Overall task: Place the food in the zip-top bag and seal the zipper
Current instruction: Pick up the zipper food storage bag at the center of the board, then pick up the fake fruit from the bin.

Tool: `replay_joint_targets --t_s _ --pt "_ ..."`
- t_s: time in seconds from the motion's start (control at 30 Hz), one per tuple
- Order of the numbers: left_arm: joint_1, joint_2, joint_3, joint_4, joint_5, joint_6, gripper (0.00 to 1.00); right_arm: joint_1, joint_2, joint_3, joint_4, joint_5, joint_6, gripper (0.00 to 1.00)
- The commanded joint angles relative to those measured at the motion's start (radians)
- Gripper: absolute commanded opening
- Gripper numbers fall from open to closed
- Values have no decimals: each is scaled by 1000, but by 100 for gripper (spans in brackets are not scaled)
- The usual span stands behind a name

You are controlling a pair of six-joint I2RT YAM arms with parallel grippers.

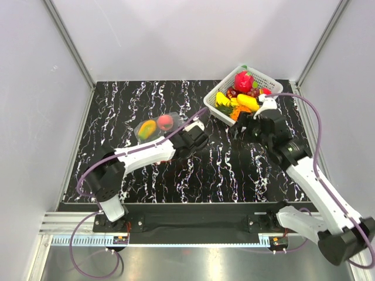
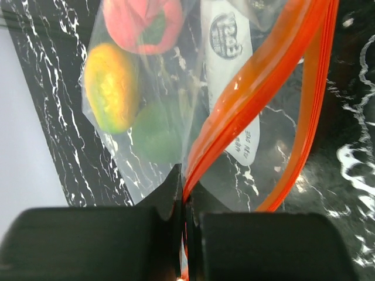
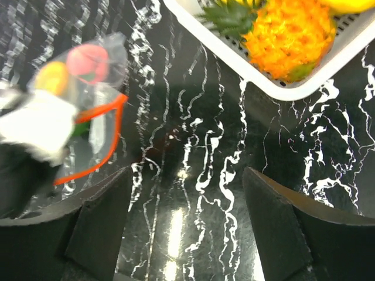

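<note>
The zip-top bag (image 2: 176, 76) lies on the black marble table, clear and crinkly. Inside it are a red food piece (image 2: 140, 23), a yellow-orange one (image 2: 111, 88) and a green one (image 2: 155, 132). My left gripper (image 2: 186, 188) is shut on the zipper (image 2: 252, 82), pinching the orange strip on one side; beyond the pinch the strip's two sides spread apart. From above, the bag (image 1: 155, 126) sits left of centre with the left gripper (image 1: 196, 137) at its right edge. My right gripper (image 3: 187, 175) hangs open over bare table, holding nothing, right of the bag (image 3: 88, 82).
A white slotted basket (image 1: 223, 84) at the back right holds more toy food, among it a red fruit (image 1: 243, 81) and an orange pineapple (image 3: 287, 35). Its rim (image 3: 275, 88) is just ahead of the right gripper. The left arm (image 3: 29, 129) blurs the right wrist view's left side.
</note>
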Motion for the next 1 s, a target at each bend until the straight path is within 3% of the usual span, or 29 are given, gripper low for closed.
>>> replay_joint_targets --t_s 0.0,0.37,0.63,0.8,0.97 --pt "0 -78 100 -59 62 -48 0 -41 98 75 59 -41 -45 82" --pt "-3 -123 134 -71 184 -79 0 -230 496 318 188 -184 -156 75" --pt "-1 -137 114 -27 196 -93 0 -261 759 509 288 -293 -237 72" --pt "-1 -154 93 -4 194 -93 0 -261 934 634 288 -308 -297 91" --pt "-1 -166 97 -9 216 -93 0 -261 1152 801 273 -266 -371 96"
